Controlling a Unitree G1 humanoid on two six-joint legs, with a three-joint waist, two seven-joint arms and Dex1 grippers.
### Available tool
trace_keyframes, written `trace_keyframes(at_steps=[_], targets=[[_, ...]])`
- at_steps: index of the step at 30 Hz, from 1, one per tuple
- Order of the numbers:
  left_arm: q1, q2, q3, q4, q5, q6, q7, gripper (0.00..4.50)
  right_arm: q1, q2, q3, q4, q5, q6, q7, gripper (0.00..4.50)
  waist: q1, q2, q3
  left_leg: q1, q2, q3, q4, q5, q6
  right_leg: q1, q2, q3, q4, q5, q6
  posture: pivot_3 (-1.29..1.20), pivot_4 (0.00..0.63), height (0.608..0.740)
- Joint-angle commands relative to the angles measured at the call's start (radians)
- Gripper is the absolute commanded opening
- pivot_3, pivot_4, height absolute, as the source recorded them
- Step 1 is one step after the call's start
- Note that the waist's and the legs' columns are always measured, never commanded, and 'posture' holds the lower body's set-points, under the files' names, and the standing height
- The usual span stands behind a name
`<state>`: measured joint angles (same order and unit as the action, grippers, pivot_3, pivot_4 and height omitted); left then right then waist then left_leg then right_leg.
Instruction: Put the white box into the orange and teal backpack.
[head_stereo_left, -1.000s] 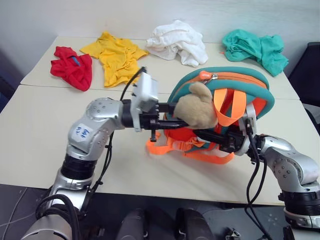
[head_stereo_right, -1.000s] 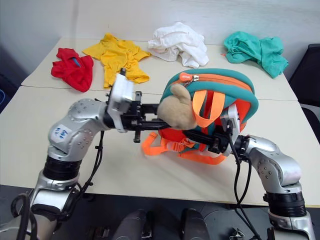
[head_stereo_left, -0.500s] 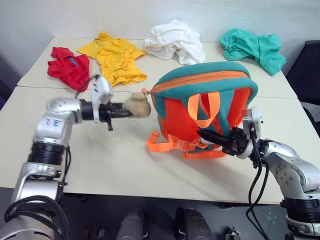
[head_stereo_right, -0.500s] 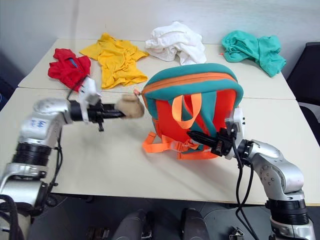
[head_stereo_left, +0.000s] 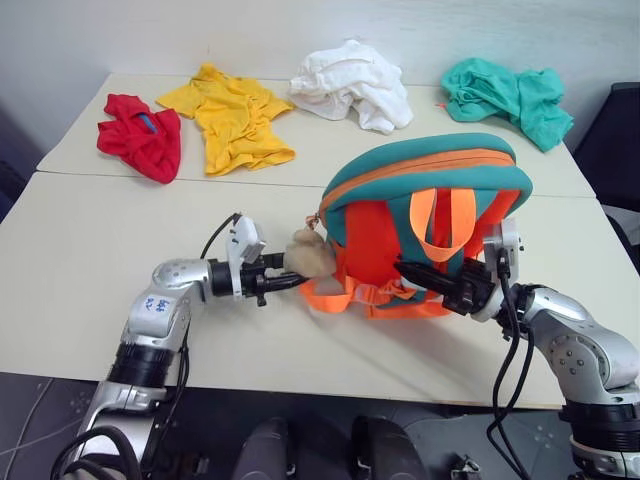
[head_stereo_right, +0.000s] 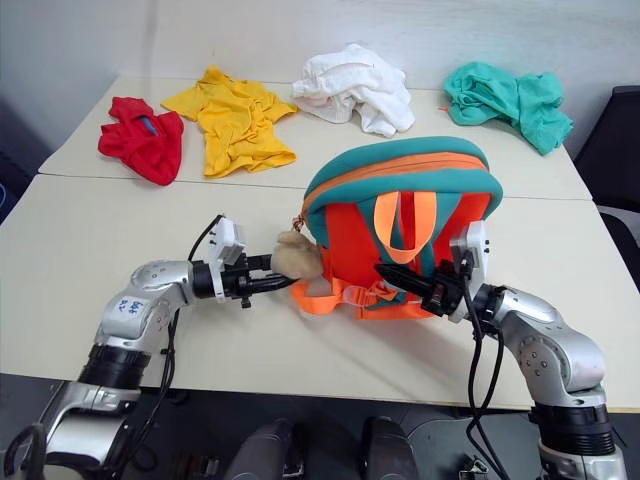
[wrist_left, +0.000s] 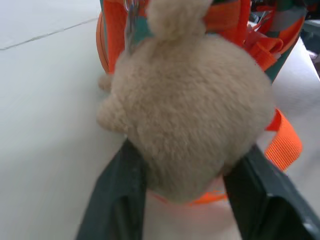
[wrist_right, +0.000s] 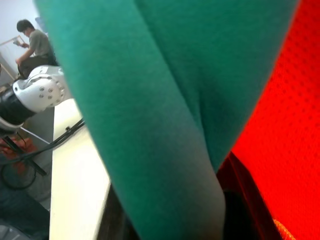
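Note:
The orange and teal backpack stands upright on the table right of centre, its orange straps spilling out at its base. Its tan plush bear hangs low at the backpack's left side. My left gripper points level at the bear and is closed on it, its fingers pinching the plush between them. My right gripper reaches in from the right at the strap side and is shut on a teal strap. The white box is out of view.
Along the far side of the table lie a red garment, a yellow one, a white cloth and a teal cloth. A dark chair stands at the right edge. A person sits in the background.
My left gripper has sunk toward the table with the bear and come in beside the backpack's base. The backpack has settled upright. The right hand stayed put.

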<state>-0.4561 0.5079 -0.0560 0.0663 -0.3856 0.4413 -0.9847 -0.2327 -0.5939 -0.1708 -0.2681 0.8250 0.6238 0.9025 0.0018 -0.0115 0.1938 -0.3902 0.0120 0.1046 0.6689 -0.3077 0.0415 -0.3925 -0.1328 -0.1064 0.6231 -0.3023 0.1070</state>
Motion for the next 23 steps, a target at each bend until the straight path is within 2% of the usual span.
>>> trace_keyframes(at_steps=[1,4,8,12,15,18,23], targets=[[0.050,0.038,0.096,-0.088,-0.052,-0.003,0.008,3.48,0.013,-0.031,-0.051,-0.022,0.009,-0.021,0.023,2.04,-0.002,0.000,0.000,0.000,0.000,0.000,-0.001,0.000,0.000,0.000,0.000,0.000,0.000,0.000,0.000,0.00,0.150,0.740],[0.093,0.115,0.179,-0.127,-0.087,0.004,-0.022,4.47,0.044,-0.085,-0.093,-0.009,-0.007,-0.041,0.064,3.08,-0.003,0.000,0.000,0.000,0.001,0.000,-0.001,0.000,0.000,-0.001,0.000,0.001,-0.001,0.000,0.000,0.00,0.150,0.740],[0.224,0.240,0.312,-0.159,-0.145,-0.011,-0.115,4.50,0.122,-0.203,-0.166,0.039,-0.065,-0.093,0.159,4.44,-0.004,0.000,0.000,0.000,0.001,0.000,-0.003,-0.001,-0.001,0.000,0.000,0.001,-0.002,0.000,0.000,0.00,0.150,0.740],[0.384,0.315,0.425,-0.171,-0.144,-0.043,-0.154,4.50,0.207,-0.296,-0.207,0.139,-0.172,-0.219,0.262,4.48,-0.003,0.000,0.000,0.001,0.001,0.000,-0.003,-0.001,-0.001,0.000,-0.001,0.001,-0.004,0.000,0.000,0.00,0.150,0.740],[0.552,0.327,0.530,-0.219,-0.100,-0.096,-0.128,4.50,0.223,-0.315,-0.214,0.345,-0.316,-0.513,0.348,4.48,-0.004,0.000,0.000,0.001,0.001,0.001,-0.004,-0.003,-0.001,0.000,-0.001,0.001,-0.008,0.000,-0.001,0.00,0.150,0.740],[0.675,0.325,0.586,-0.258,-0.060,-0.190,-0.136,4.50,0.185,-0.307,-0.206,0.477,-0.378,-0.696,0.388,4.48,-0.006,0.001,0.000,0.002,0.001,0.002,-0.004,-0.004,-0.001,0.000,-0.001,0.002,-0.008,0.000,-0.001,0.00,0.150,0.740],[0.677,0.311,0.583,-0.239,-0.004,-0.250,-0.040,4.50,0.129,-0.295,-0.159,0.619,-0.444,-0.861,0.429,4.48,-0.003,0.003,0.001,0.003,0.001,0.001,-0.004,-0.005,-0.004,0.000,-0.002,0.002,-0.005,-0.001,-0.003,0.00,0.150,0.740]])
